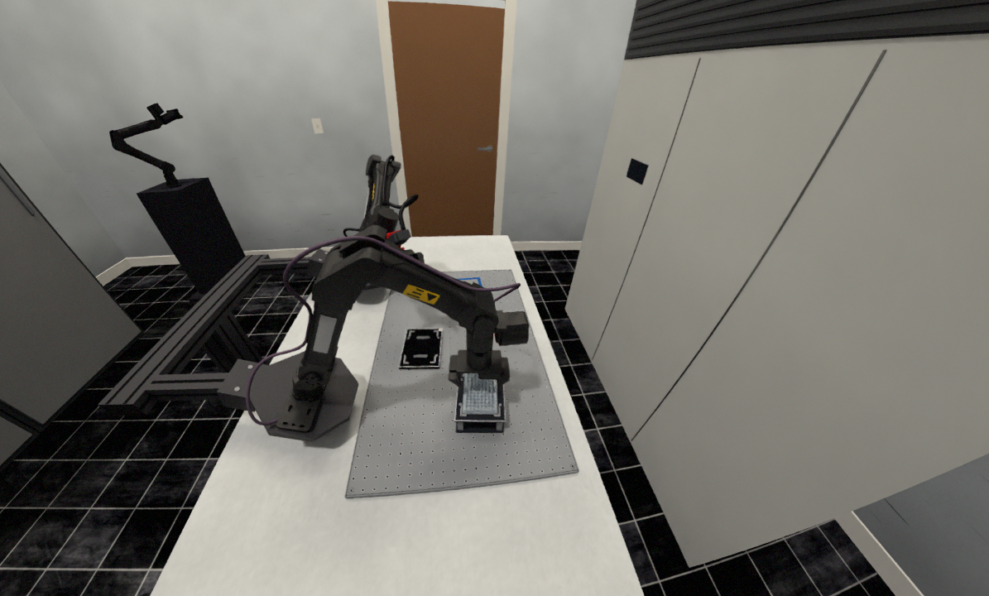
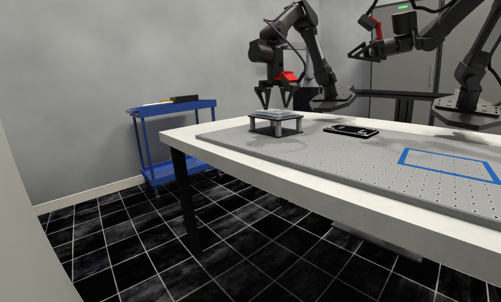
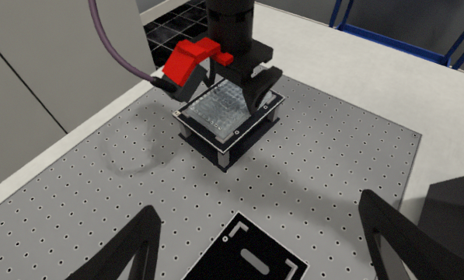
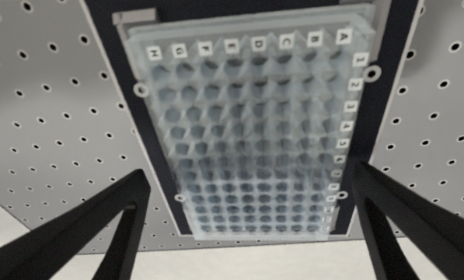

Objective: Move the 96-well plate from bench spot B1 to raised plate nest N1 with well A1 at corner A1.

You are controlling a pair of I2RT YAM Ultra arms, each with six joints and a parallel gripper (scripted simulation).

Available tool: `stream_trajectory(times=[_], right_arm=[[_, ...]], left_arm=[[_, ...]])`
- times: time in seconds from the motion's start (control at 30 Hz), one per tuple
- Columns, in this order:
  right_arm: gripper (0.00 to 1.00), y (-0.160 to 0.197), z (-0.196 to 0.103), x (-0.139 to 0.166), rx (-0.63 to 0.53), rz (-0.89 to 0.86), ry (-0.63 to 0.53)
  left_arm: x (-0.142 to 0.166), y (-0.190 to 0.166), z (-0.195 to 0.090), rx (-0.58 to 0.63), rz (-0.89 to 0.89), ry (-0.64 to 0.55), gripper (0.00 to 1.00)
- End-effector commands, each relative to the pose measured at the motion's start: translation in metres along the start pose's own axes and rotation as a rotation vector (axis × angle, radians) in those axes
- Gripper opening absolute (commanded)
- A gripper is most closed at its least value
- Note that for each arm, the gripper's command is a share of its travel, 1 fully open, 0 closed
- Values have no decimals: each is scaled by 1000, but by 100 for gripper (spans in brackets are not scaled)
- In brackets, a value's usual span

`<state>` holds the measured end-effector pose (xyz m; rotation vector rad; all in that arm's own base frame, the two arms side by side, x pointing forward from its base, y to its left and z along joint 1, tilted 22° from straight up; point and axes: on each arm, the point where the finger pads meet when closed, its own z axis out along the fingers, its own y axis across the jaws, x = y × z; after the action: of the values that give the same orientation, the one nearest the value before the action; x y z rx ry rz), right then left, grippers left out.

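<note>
Right jaws (image 2: 276, 107) stand apart; the 96-well plate's (image 1: 480, 394) (image 2: 275, 112) (image 3: 220, 106) (image 4: 251, 136) long axis runs between them, row-A1 end away from the fingertips.

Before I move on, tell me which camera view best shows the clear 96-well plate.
Right wrist: the clear 96-well plate fills it, its letters and numbers readable. Top shows it small; exterior, nearly edge-on; left wrist, obliquely, partly covered by the right gripper.
</note>
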<state>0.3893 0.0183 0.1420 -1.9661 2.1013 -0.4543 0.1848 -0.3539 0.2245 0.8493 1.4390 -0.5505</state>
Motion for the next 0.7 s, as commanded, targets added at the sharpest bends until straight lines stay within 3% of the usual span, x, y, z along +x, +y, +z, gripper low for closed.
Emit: stream_trajectory(times=[0.0,0.13,0.4,0.67], right_arm=[[100,-8,-26,-4,40,4,-19],[100,-13,-30,-3,32,1,-10],[100,-14,-104,-1,42,4,-7],[100,-8,-87,2,-16,6,-9]], left_arm=[[-7,-3,0,3,-1,-28,100],[-7,-3,0,3,-1,-28,100],[-7,-3,0,3,-1,-28,100],[-7,-3,0,3,-1,-28,100]])
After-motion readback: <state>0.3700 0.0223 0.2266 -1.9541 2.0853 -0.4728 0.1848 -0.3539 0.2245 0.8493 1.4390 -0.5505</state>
